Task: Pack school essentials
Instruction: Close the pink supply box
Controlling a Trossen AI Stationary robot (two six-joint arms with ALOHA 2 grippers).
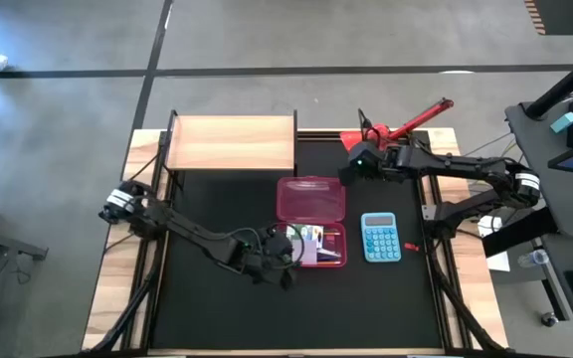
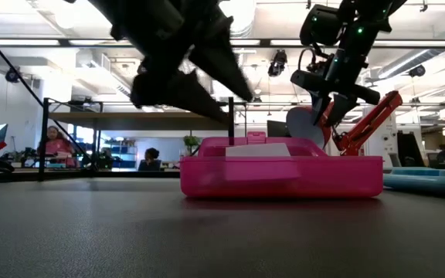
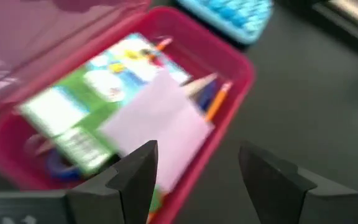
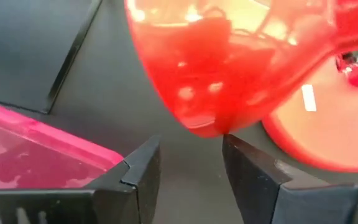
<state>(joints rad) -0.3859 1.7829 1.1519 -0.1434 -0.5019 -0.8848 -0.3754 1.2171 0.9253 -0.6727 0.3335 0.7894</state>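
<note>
Inside pink case [image 1: 311, 244], near table centre: lilac sticky-note pad [image 3: 157, 118], green-and-white box [image 3: 86, 102], orange pencil [image 3: 216, 102]; scissors, eraser hard to make out. Left gripper [image 3: 197, 180] low over case's front edge, fingers apart, grasping nothing. Right gripper [image 4: 188, 171] at red desk lamp [image 4: 229, 62] shade rim, fingers apart, narrowing grip unclear.

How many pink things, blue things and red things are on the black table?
Pink: 1, the open pink plastic pencil case
Light blue: 1, the light-blue calculator
Red: 2, the red desk lamp, with the right gripper at its shade, and a small red thing just right of the calculator
Total: 4
The small things inside the case are not counted; the left gripper hangs over them.
</note>
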